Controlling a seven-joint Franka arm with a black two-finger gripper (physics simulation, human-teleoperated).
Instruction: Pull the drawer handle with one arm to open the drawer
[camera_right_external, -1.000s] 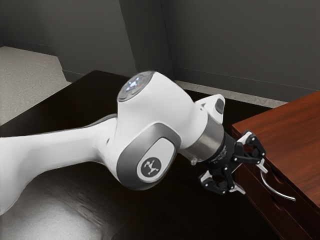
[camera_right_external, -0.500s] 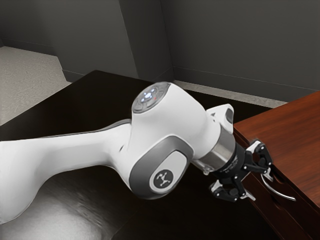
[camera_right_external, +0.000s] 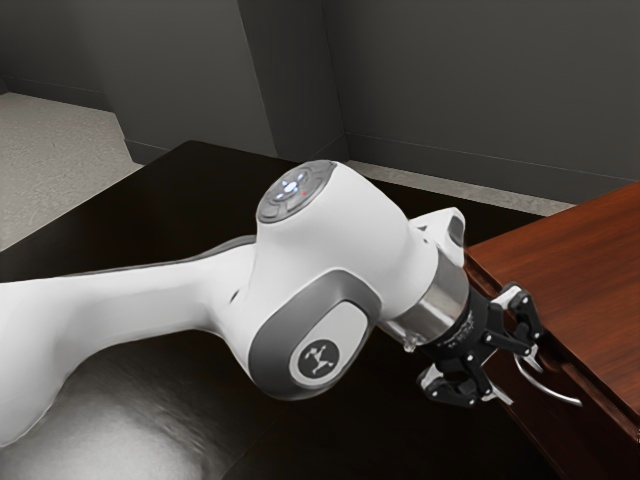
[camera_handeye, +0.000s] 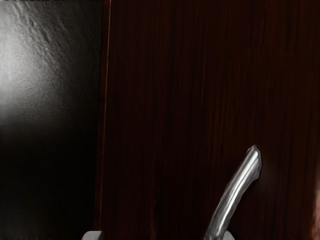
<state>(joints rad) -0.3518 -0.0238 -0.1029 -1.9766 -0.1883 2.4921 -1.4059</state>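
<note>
The red-brown wooden cabinet (camera_right_external: 590, 260) stands at the exterior view's right, and its drawer front (camera_right_external: 575, 420) faces my hand. The curved silver handle (camera_right_external: 548, 388) stands out from that front. My black gripper (camera_right_external: 517, 372) is right at the handle's near end, fingers spread wide, and the bar's end lies between them. In the wrist view the drawer front (camera_handeye: 200, 100) is close ahead. There the handle (camera_handeye: 235, 195) slants toward my hand, near one finger.
The dark glossy tabletop (camera_right_external: 180, 210) spreads under and behind my arm. The cabinet's side edge (camera_handeye: 105, 125) borders the dark surface (camera_handeye: 50, 140) in the wrist view. Grey walls and a pale floor (camera_right_external: 50, 150) lie beyond.
My hand moved forward and down to the handle, then drew slightly toward the exterior view's left. The handle has shifted a little the same way. The finger spread looks unchanged.
</note>
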